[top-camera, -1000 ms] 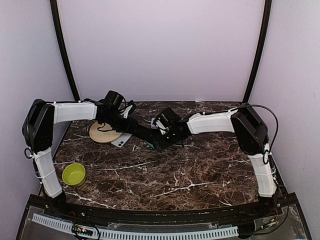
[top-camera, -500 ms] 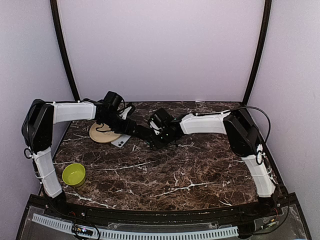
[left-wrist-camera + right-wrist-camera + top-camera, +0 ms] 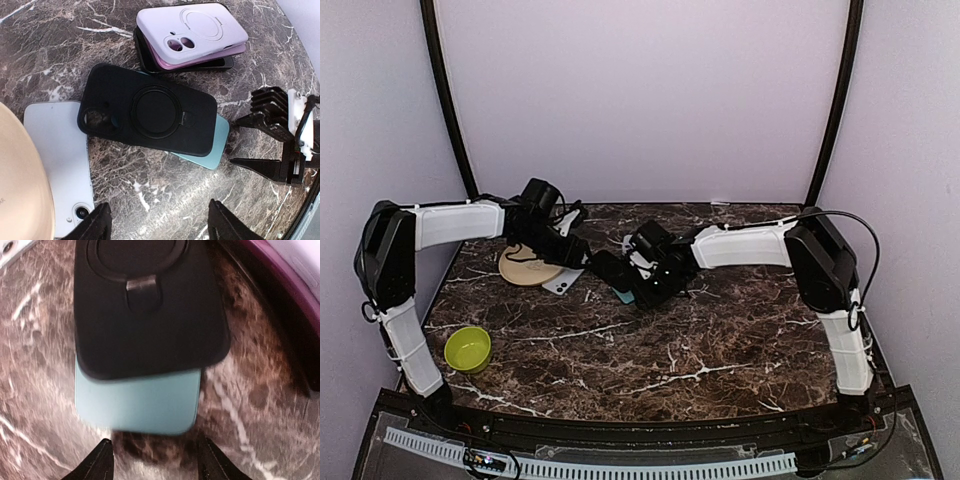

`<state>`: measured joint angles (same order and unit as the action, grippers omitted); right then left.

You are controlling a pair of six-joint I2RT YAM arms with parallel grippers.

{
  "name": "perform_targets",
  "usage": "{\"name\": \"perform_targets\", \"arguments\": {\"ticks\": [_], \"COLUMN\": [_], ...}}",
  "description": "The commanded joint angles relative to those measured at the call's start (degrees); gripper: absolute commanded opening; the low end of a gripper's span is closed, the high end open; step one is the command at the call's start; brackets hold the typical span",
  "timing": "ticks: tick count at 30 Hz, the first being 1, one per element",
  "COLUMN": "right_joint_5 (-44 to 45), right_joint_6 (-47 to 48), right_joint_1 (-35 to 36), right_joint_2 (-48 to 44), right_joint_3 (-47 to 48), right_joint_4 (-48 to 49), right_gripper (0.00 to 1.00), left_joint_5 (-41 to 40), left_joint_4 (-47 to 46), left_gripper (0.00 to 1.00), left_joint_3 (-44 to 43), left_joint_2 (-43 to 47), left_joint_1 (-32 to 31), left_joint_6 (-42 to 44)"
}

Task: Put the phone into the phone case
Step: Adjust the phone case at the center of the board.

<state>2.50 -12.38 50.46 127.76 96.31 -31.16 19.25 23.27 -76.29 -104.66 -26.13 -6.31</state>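
A black phone case [image 3: 150, 117] with a round ring mount lies back-up on a teal phone [image 3: 212, 152], covering most of it. The teal end sticks out in the right wrist view [image 3: 137, 400] below the case [image 3: 145, 310]. My left gripper [image 3: 160, 225] is open and empty, just short of the case. My right gripper [image 3: 156, 460] is open and empty, its fingertips [image 3: 102, 460] just short of the phone's free end, not touching it. In the top view the two grippers [image 3: 582, 255] [image 3: 632, 285] face each other over the pile [image 3: 620, 294].
A white phone [image 3: 57, 160] lies face down left of the case, beside a tan disc [image 3: 20, 195]. A lilac case [image 3: 192, 30] sits on a stack of purple and black ones behind. A green bowl [image 3: 468, 348] stands near the left front.
My right gripper went in toward the pile, then pulled back a little to the near right. The left arm drew back slightly to the left. The teal phone's end now shows from above.
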Motion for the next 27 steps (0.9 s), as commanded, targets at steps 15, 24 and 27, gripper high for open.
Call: {"name": "perform_targets", "arguments": {"ticks": [15,24,27], "right_joint_5": [2.77,11.00,11.23], "right_joint_6": [-6.62,-11.52,-11.96], "right_joint_1": [1.52,2.54,2.37], "right_joint_2": [-1.75,8.47,11.55], "right_joint_3": [1.88,16.85,20.22], "right_joint_4": [-5.01,-11.02,-13.14], "right_gripper": [0.99,0.98,0.99], "left_joint_5": [0.03,1.20,2.65], "left_joint_4": [1.19,0.21,-0.22], "left_gripper": [0.66,0.66,0.66], "left_joint_3": [2.64,3.33,3.38], "left_joint_2": [2.41,2.20,3.12], "left_joint_1": [0.29,0.29,0.29], "left_joint_6": [0.73,0.84,0.48]}}
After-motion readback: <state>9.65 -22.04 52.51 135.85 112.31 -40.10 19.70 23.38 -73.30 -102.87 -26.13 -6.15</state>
